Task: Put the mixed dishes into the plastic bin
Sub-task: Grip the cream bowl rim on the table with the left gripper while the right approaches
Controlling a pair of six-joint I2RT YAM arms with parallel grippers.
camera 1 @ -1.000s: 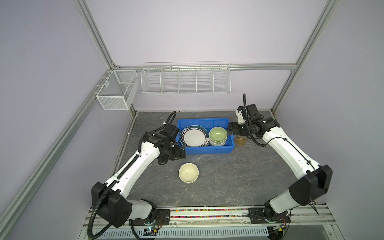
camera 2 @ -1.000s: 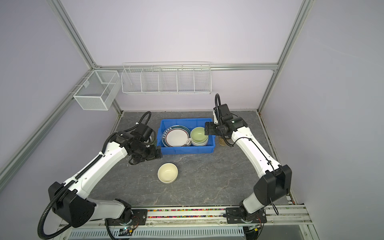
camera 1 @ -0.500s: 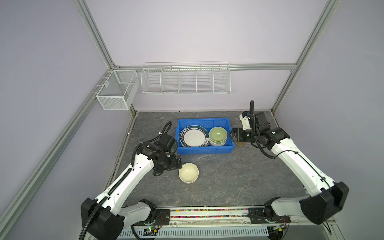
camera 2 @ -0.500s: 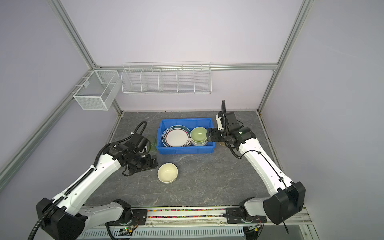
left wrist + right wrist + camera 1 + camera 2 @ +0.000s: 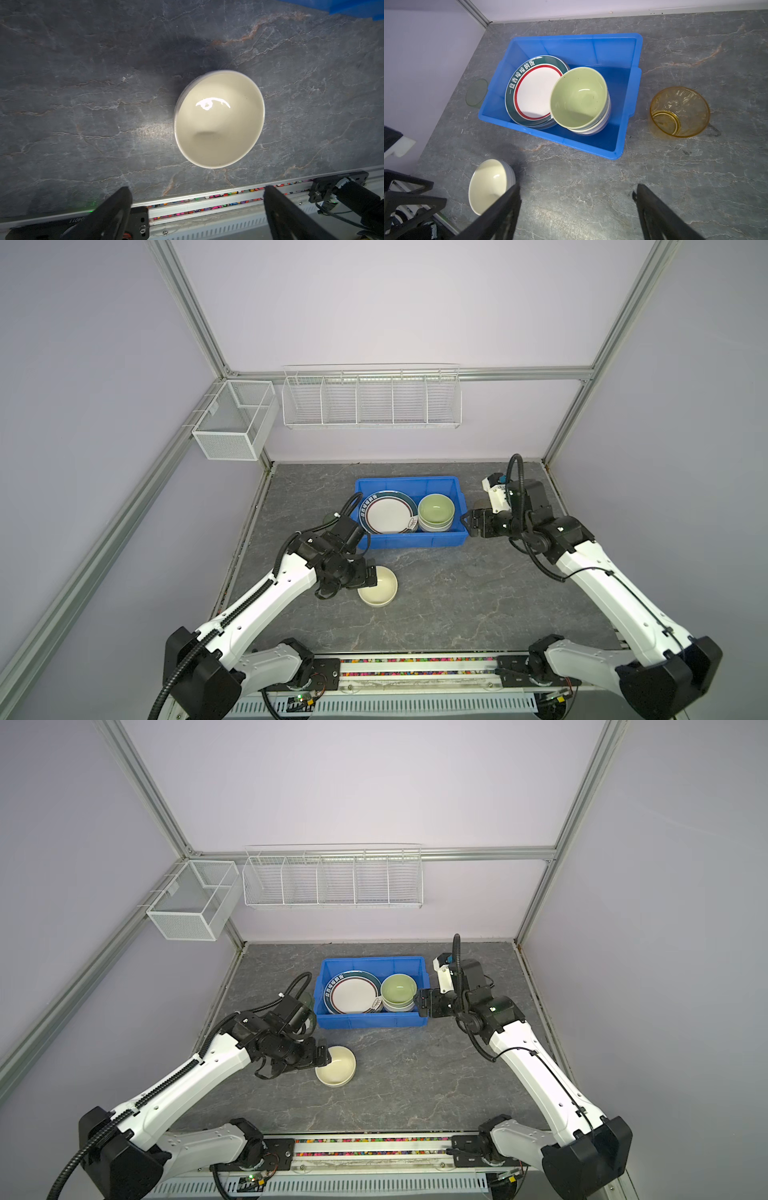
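left gripper (image 5: 196,188) wide open, empty; cream bowl (image 5: 219,120) just ahead of jaws, untouched | right gripper (image 5: 577,187) open, empty; blue bin (image 5: 629,104) ahead | risk: glossy bowl may skid if jaws close off-centre

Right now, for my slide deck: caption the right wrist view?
Open right gripper; bin holds plate, stacked bowls; amber cup, green cup, cream bowl outside.

The round cream bowl (image 5: 218,120) looks glazed and glossy, with a bright glare spot inside; the bright blue rectangular plastic bin (image 5: 612,47) is smooth with a soft sheen; the grey veined stone-look tabletop (image 5: 83,83) is matt; the amber translucent plastic cup (image 5: 679,112) is shiny; the white wire baskets (image 5: 371,398), upper middle of a top view, look like thin coated metal.
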